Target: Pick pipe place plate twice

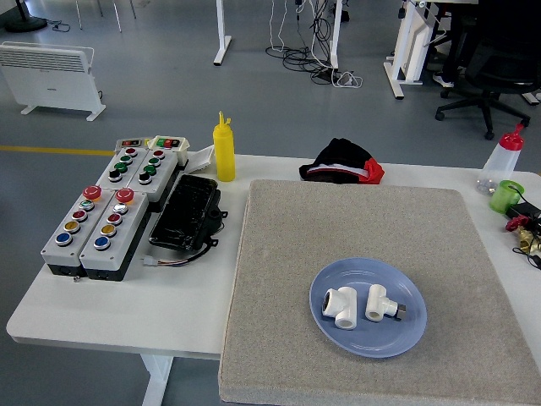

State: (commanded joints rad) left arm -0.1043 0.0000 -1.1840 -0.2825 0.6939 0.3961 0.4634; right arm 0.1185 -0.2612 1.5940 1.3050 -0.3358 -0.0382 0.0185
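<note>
A blue plate (368,337) lies on the grey mat (355,228) toward the front right. Two white pipe fittings rest on it side by side: one on the left (340,305) and one on the right (379,303) with a dark metal end. Neither robot hand is in view.
Grey button boxes (106,207) and a black device (186,211) sit at the left. A yellow squeeze bottle (224,149) and a black and red cloth (342,161) are at the back. A clear bottle with a red cap (500,161), a green cup (505,194) and small connectors (526,233) are at the right edge.
</note>
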